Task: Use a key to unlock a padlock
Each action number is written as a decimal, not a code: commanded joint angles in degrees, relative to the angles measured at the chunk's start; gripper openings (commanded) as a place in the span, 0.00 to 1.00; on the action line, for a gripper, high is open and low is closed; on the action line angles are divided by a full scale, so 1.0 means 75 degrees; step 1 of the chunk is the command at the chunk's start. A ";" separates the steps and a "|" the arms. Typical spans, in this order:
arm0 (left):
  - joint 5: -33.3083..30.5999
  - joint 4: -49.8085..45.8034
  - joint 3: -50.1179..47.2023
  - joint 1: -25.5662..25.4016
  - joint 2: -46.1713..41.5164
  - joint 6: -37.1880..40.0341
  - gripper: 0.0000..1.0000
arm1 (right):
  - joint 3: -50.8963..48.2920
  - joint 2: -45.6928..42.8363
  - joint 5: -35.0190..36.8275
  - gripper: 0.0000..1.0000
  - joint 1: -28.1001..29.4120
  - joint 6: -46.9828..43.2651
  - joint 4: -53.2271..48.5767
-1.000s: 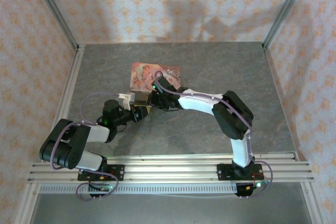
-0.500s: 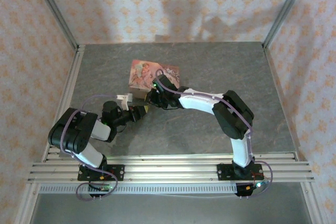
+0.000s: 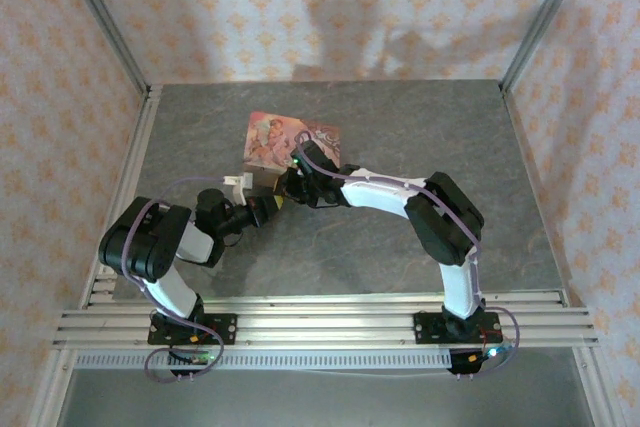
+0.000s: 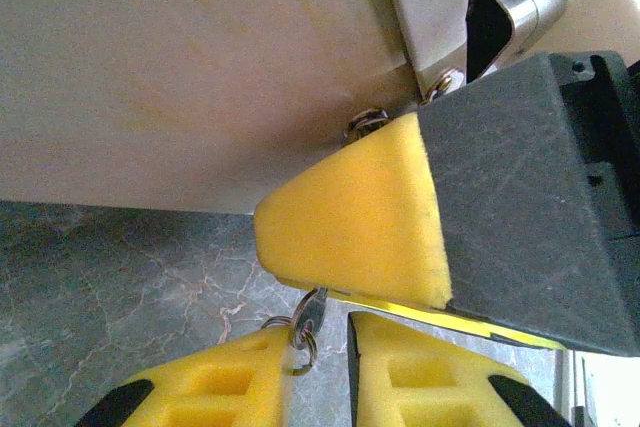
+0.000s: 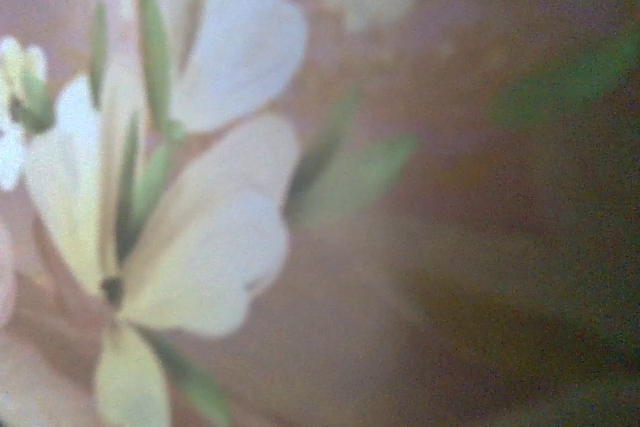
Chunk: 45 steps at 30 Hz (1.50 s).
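Top view: tin (image 3: 293,140) on table (image 3: 420,137); both arms bend in toward the tin's near side; left gripper (image 3: 262,209) just off the tin's near-left corner; right gripper (image 3: 290,182) hard against the tin's near edge, over its corner; the two grippers nearly touch; jaws and key too small here, cannot tell their gap.

Left wrist view: close-up the top view lacks; tin's pale side wall fills the upper part, above the marbled table; left pads (image 4: 215,382) at the bottom, gap narrow; key (image 4: 311,307) with its ring sits at the mouth of that gap, over the tip of one pad, below the tin wall; cannot tell if it is pinched or only resting there; right pad (image 4: 350,222), a big yellow wedge, lies between key and tin wall, just above the key; small metal loops (image 4: 366,125) at the tin's lid seam touch that wedge's top; right jaw gap cannot be told.

Right wrist view: blurred flower print (image 5: 170,197) of the tin, very close; too blurred for more.
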 commanded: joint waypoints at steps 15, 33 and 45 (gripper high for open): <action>0.0095 0.0289 0.0252 0.0030 -0.0188 0.0256 0.02 | -0.0182 -0.0008 -0.1139 0.00 0.0032 0.0827 0.0114; -0.2945 -0.3822 0.0113 -0.1628 -0.2735 0.3474 0.00 | 0.0895 0.0126 -0.1107 0.00 0.0032 0.0393 -0.1974; -0.7003 -0.4907 0.0251 -0.3946 -0.3148 0.4802 0.00 | 0.1573 0.0349 -0.0910 0.00 0.0032 -0.0572 -0.3959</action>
